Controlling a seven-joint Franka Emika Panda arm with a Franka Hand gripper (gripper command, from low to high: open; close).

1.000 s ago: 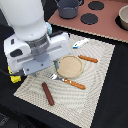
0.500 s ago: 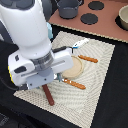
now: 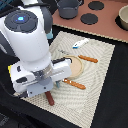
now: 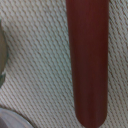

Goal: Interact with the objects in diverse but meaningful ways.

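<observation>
I see the arm (image 3: 30, 55) low over the near edge of the bench (image 3: 112, 85). The sausage (image 3: 50, 98) lies on the mat (image 3: 97, 65) there, half hidden under it. The gripper is visible; it is open. The fish (image 3: 80, 43) lies toward the far edge.

Even bright light, soft shadows; wrist view close and blurred

the white arm (image 3: 27, 42) is bending low over the mat — its gripper is showing, and the jaws are open.
</observation>
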